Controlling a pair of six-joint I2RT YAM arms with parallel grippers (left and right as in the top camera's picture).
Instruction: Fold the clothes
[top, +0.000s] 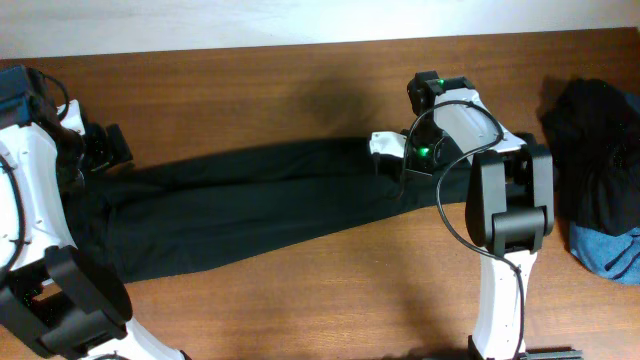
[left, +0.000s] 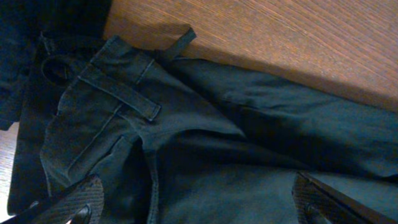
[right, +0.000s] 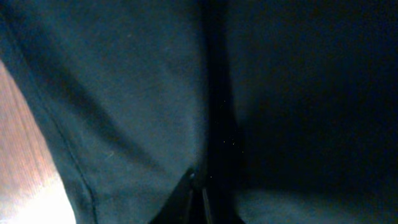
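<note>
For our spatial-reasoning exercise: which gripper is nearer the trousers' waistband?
Left. The left gripper hangs open directly above the waistband; the right gripper is pinched shut on the trousers at their opposite, leg end.

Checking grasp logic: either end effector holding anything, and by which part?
Right end effector pinches the black trousers near the leg-hem end. Left end effector hangs open over the waistband, holding nothing.

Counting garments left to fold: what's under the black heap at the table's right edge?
A blue piece pokes from under the black heap at its near edge; anything else below is covered.
</note>
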